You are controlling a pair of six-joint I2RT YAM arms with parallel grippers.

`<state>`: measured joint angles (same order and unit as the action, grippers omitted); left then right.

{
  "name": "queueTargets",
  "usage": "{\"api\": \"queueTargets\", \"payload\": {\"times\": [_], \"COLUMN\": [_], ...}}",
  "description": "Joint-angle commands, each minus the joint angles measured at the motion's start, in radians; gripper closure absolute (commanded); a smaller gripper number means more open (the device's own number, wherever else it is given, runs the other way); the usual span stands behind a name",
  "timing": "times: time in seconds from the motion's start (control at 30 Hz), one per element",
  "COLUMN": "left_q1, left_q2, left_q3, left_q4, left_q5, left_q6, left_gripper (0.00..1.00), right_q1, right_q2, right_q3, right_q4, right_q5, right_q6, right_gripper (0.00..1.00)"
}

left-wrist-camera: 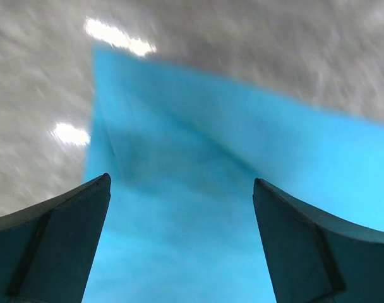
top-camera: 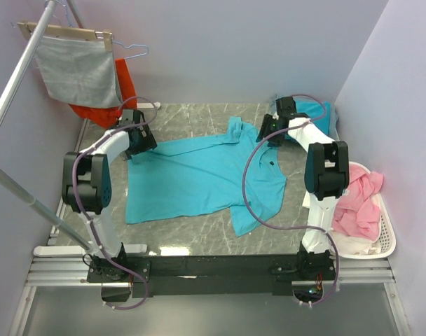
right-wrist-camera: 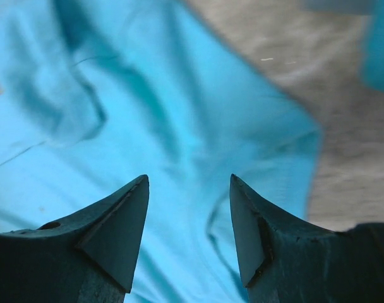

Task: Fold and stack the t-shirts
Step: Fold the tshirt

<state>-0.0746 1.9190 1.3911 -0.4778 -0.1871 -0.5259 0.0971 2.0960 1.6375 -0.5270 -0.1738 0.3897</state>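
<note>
The t-shirt (top-camera: 199, 178) lies under the left fingers (left-wrist-camera: 53, 246) and right fingers (right-wrist-camera: 103, 240), both spread (nothing pinched).

Counts from the overhead:
- Teal t-shirts: 2. These are the spread t-shirt (top-camera: 199, 178) and the folded t-shirt (top-camera: 321, 115) (half hidden behind the right arm, counted as one).
- Grey cloth (top-camera: 76, 70): 1.
- Orange-red garment (top-camera: 101, 113): 1.
- Hangers: 2, a wooden hanger (top-camera: 59, 30) and a wire hanger (top-camera: 134, 49).
- White basket (top-camera: 387, 241): 1, holding pink laundry (top-camera: 356, 203). Can't tell the piece count.
- Arms: 2, one pincer each, left pincer (left-wrist-camera: 181, 180) and right pincer (right-wrist-camera: 189, 177). Two fingers per pincer.
- Surface (top-camera: 192, 234): 1.
- Metal poles (top-camera: 17, 77) at left: at least 2.
</note>
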Motion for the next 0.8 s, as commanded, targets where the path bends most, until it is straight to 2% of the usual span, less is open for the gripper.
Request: {"api": "queueTargets", "payload": {"times": [0.0, 0.23, 0.33, 0.4, 0.77], "left_q1": [0.002, 0.002, 0.006, 0.009, 0.024], "left_q2": [-0.126, -0.160, -0.143, -0.123, -0.101], "left_q3": [-0.110, -0.204, -0.211, -0.207, -0.213], "left_q4": [0.102, 0.160, 0.191, 0.202, 0.200], "left_q5": [0.098, 0.071, 0.066, 0.058, -0.026], "left_q6": [-0.066, -0.097, -0.106, -0.109, -0.115], "left_gripper": [0.01, 0.02, 0.17, 0.23, 0.32], "right_q1": [0.050, 0.076, 0.076, 0.076, 0.078], "right_q2": [-0.064, -0.034, -0.033, -0.033, -0.019], "right_q3": [0.056, 0.068, 0.062, 0.056, 0.051], "right_q4": [0.025, 0.035, 0.041, 0.042, 0.038], "right_q5": [-0.049, -0.075, -0.079, -0.081, -0.090], "right_q6": [-0.017, -0.017, -0.020, -0.023, -0.031], "right_gripper": [0.39, 0.40, 0.40, 0.41, 0.41]}}
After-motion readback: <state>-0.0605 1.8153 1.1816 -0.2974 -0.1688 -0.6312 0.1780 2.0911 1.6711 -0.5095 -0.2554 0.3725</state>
